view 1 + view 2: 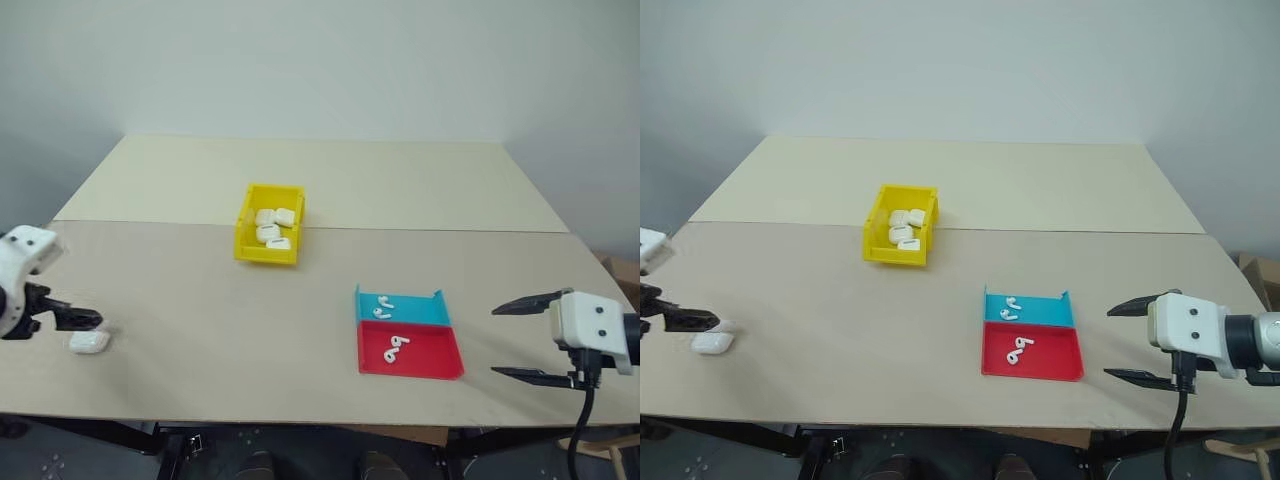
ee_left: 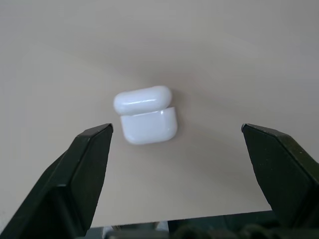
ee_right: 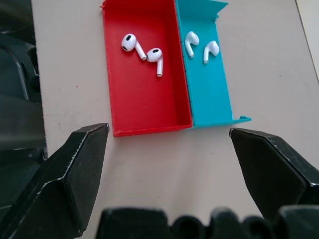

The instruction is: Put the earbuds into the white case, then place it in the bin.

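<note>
My left pincer (image 2: pixel 177 142) hangs over the near left corner of the pale wooden counter (image 1: pixel 220 310), its two black fingers spread wide and grasping nothing. Between them, seen down my left wrist, lies the small glossy white rounded charging case (image 2: pixel 146 121), flat on the counter surface, with a seam showing between its lid and body. From my head view the case sits just beside the fingertips of that pincer, close to the near edge of the counter; I cannot tell whether a fingertip touches it.

My right pincer (image 1: pixel 528 340) hovers at the near right corner of the counter, also released, black fingers far apart and empty. It points toward two shallow trays that stand touching each other near the counter's near edge, right of the middle: a shallow red plastic tray (image 3: pixel 144 109) nearer to me and a shallow blue plastic tray (image 3: pixel 212 94) behind it. Two tiny glossy white earbuds with short stems (image 3: pixel 142 50) lie side by side in the red tray, toward one end of it. Another pair of white earbuds (image 3: pixel 199 46) lies in the blue tray, the two a little apart from each other.

The small bright yellow rectangular plastic bin (image 1: pixel 268 250) stands around the middle of the counter, well apart from both pincers and from the trays. Several identical white cases (image 1: pixel 273 228) are heaped inside it, touching one another.
</note>
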Controlling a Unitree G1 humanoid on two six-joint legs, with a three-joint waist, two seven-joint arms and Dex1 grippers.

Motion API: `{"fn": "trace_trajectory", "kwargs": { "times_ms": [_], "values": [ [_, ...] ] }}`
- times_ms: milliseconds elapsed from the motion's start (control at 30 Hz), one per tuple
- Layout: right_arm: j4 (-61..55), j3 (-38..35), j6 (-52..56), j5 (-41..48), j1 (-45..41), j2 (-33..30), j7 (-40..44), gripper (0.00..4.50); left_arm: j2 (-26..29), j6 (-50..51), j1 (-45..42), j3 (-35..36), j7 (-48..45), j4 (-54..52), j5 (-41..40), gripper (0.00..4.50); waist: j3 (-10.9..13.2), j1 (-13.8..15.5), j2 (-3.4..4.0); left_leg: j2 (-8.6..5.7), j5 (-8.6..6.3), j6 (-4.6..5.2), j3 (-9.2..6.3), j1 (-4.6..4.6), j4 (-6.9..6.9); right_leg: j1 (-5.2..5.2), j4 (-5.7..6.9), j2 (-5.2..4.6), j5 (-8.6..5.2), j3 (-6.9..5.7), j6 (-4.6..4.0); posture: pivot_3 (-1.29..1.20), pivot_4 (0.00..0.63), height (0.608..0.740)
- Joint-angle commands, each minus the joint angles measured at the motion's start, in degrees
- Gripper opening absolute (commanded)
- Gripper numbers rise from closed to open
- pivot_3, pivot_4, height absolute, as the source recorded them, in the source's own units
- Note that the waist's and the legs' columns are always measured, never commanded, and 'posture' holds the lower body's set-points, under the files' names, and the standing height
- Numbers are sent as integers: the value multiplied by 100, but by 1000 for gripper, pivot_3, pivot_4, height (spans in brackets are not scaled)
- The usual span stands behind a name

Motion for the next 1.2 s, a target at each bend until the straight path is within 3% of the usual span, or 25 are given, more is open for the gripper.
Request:
{"fn": "trace_trajectory", "kwargs": {
  "times_ms": [33,400,667,1200],
  "values": [
    [-172,-6,124,2,-20,-48,-137,4479,144,-287,-434,-598,-232,588,221,4500,0,14,0,0,0,0,1,0,0,0,0,0,0,0,0,0,150,740],
    [-390,-160,271,-48,300,12,-322,4479,6,-1078,-1506,-2321,-1323,2018,1006,4500,2,38,-7,-2,1,-1,2,-21,1,-15,2,0,0,0,0,0,150,740],
    [-499,-219,409,-78,413,-8,-425,4479,-458,-1396,-2269,-3270,-2084,2890,1753,4500,0,40,-10,-2,1,-1,1,-22,5,-13,5,1,0,-1,1,0,150,740],
    [-682,-288,536,-203,543,-19,-538,4479,-1189,-1600,-2862,-3748,-2526,3797,2754,4500,-3,39,-18,0,1,0,-9,-40,26,-14,10,3,1,-7,3,0,150,740]
  ]
}}
